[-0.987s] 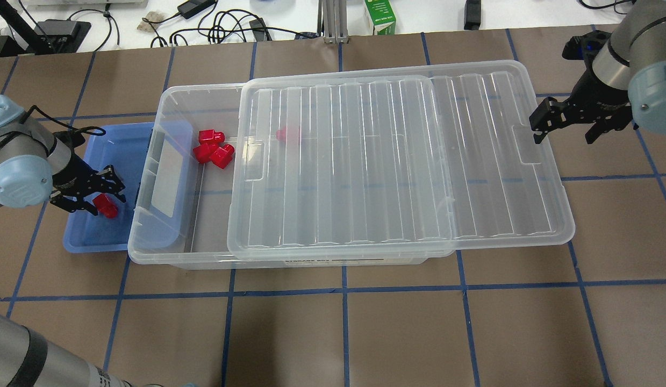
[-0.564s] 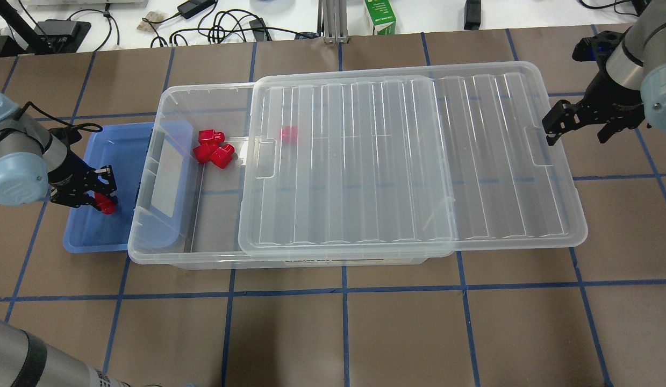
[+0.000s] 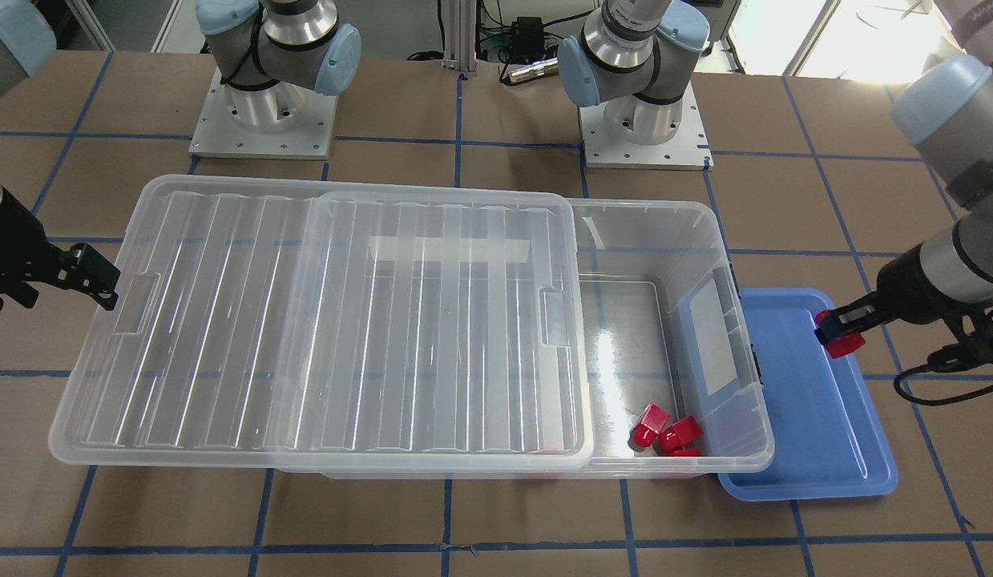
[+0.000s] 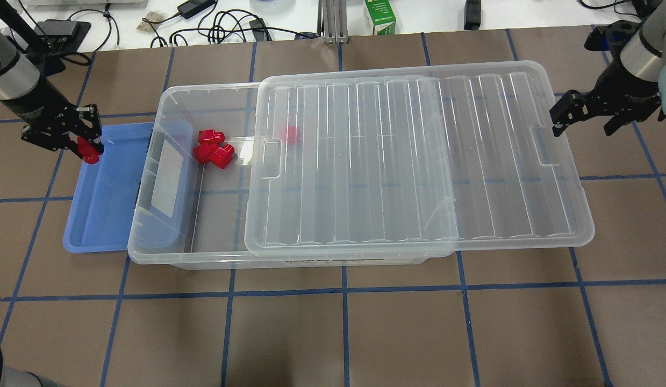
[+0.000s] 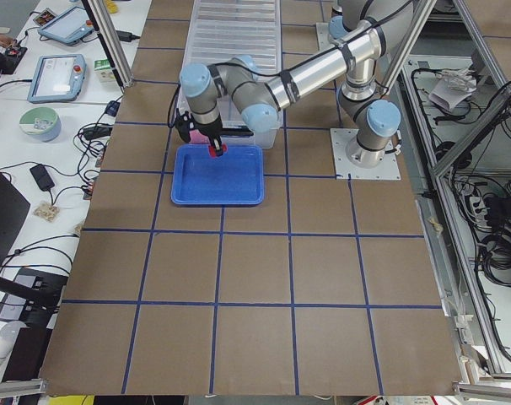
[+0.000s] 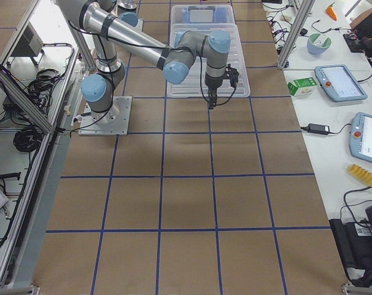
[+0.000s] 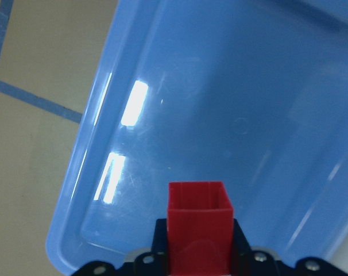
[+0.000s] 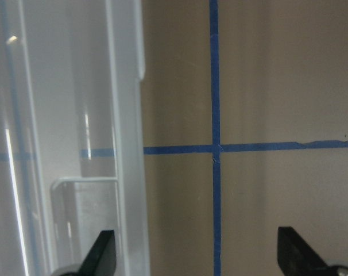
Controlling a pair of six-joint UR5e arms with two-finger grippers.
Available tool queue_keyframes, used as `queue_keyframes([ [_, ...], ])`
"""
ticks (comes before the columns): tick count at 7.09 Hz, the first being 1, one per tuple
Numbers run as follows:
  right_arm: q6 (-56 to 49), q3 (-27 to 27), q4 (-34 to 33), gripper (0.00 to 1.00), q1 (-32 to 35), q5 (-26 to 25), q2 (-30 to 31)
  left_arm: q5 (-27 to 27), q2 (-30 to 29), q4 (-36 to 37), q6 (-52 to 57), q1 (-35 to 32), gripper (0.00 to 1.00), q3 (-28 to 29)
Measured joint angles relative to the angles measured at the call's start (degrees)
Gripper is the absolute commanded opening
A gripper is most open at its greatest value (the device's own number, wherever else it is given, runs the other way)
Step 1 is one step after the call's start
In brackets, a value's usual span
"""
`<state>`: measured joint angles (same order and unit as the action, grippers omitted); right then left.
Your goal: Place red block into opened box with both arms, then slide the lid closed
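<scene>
Brown-paper table (image 4: 333, 333), blue tape grid. Left gripper (image 4: 84, 144) pinches the small glossy red plastic block (image 4: 90, 155) over the shallow blue tray (image 4: 96, 215). The uncovered end of the large clear plastic box (image 4: 193, 260) is just to its right. Right gripper (image 4: 584, 124) gapes empty beside the notch of the ribbed clear lid (image 4: 419, 161).

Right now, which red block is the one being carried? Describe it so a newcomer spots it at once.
Find the blue tray beside the clear box's open end. Over it, the left gripper pinches one red block. The other red blocks lie loose inside the box, untouched.
</scene>
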<state>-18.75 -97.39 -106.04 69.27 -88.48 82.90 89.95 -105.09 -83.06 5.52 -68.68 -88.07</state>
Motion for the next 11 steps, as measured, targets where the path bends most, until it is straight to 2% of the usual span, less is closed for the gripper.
queue_keyframes([
  [2,0.9,9.9,13.3,1.0,0.2,1.3,1.9,0.2,2.5,-3.3,-0.6,-10.5,0.07,-0.3],
  [3,1.4,13.3,19.5,1.0,0.4,1.5,3.9,0.2,2.6,-2.0,-0.9,-14.2,0.07,-2.9],
  [4,2.6,13.5,22.3,1.0,0.9,1.5,6.3,0.0,2.0,2.6,-0.9,-16.0,0.07,-7.2],
  [6,10.4,11.1,22.5,1.0,6.2,1.7,9.3,-0.2,0.7,14.8,-1.0,-16.9,0.07,-16.8],
  [8,21.6,10.6,17.7,1.0,17.1,1.2,8.6,-0.2,0.0,19.7,-1.1,-17.7,0.1,-21.5],
  [9,24.7,11.1,15.2,1.0,20.9,0.6,7.3,-0.2,-0.6,21.4,-1.0,-18.3,0.23,-22.6],
  [10,25.5,12.5,14.5,1.0,22.4,0.1,6.1,-0.2,-1.3,22.9,-0.7,-18.6,0.45,-23.4],
  [11,25.7,14.0,16.0,1.0,22.9,-0.2,5.2,-0.1,-1.9,24.0,-0.3,-18.6,0.8,-23.8],
])
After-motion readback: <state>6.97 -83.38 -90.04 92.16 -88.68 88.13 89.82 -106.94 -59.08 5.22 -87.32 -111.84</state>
